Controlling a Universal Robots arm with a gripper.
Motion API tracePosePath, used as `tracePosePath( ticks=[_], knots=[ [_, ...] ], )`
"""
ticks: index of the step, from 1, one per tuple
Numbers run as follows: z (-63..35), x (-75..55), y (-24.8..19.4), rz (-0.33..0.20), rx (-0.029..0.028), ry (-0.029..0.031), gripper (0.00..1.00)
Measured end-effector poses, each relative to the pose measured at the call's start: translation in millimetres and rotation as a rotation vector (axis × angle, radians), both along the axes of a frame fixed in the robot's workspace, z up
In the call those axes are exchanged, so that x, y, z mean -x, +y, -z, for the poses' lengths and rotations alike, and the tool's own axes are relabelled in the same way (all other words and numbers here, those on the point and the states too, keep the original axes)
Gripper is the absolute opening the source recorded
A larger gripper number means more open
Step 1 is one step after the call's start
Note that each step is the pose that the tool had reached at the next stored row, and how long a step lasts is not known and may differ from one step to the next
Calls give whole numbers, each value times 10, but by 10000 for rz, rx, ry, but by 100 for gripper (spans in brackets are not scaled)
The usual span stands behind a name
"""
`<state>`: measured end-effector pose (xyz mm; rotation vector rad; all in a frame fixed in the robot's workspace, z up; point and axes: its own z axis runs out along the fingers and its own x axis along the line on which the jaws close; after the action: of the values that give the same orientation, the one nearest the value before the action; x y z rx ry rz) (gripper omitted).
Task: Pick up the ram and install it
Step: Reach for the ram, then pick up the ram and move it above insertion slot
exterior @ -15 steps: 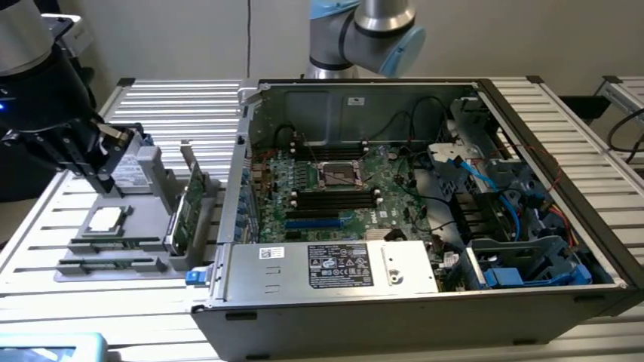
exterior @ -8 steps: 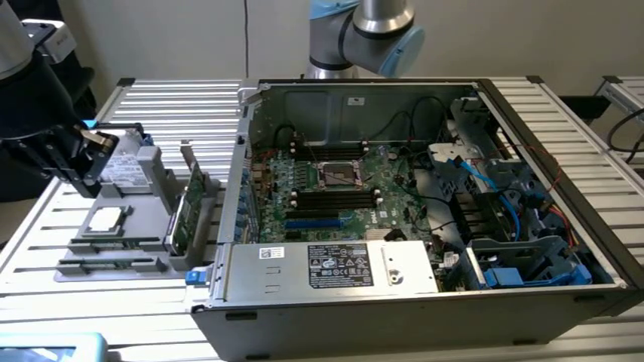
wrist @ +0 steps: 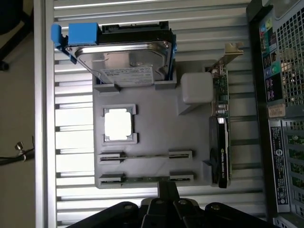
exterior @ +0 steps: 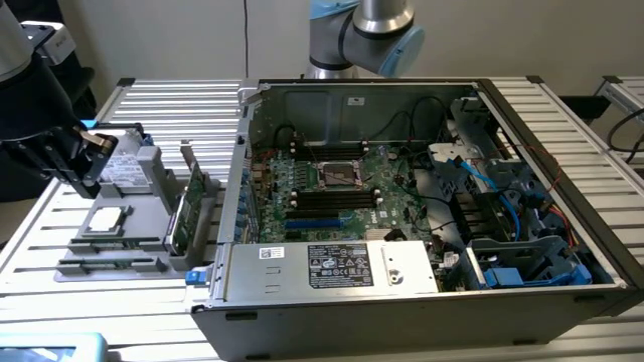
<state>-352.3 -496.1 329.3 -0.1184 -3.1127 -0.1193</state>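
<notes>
A thin green ram stick (wrist: pixel 142 179) stands on edge in the outer slot of a grey parts tray (wrist: pixel 156 137). A second thin stick (wrist: pixel 145 155) sits in the slot beside it. In the exterior view the two sticks (exterior: pixel 113 244) (exterior: pixel 101 265) are at the tray's (exterior: pixel 151 260) near end. My gripper (exterior: pixel 89 175) hangs above the tray's near end, on the exterior view's left. Its fingers (wrist: pixel 167 189) are pressed together, shut on nothing, high above the tray. The open computer case holds the motherboard with black memory slots (exterior: pixel 332 197).
The tray also carries a hard drive (wrist: pixel 126 57), a square silver processor (wrist: pixel 118 124) and an upright green expansion card (wrist: pixel 221 137). The computer case wall (exterior: pixel 231 196) rises right beside the tray. Cables and a drive cage (exterior: pixel 513 264) crowd the case on the exterior view's right.
</notes>
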Motion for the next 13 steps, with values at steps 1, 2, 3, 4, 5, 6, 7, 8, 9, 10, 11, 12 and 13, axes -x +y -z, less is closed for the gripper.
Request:
tracePosePath(
  ticks=[1,2,3,4,5,6,7,8,9,10,11,12,13],
  knots=[
    [0,0,0,0,0,-1,11],
    [0,1,0,1,0,0,11],
    [0,1,0,1,0,0,11],
    [0,1,0,1,1,0,11],
    [0,1,0,1,0,0,11],
    [0,1,0,1,0,0,11],
    [0,1,0,1,0,0,11],
    [0,1,0,1,0,0,11],
    [0,1,0,1,0,0,11],
    [0,1,0,1,0,0,11],
    [0,0,0,1,0,0,11],
    [0,1,0,1,0,0,11],
    [0,1,0,1,0,0,11]
  ],
)
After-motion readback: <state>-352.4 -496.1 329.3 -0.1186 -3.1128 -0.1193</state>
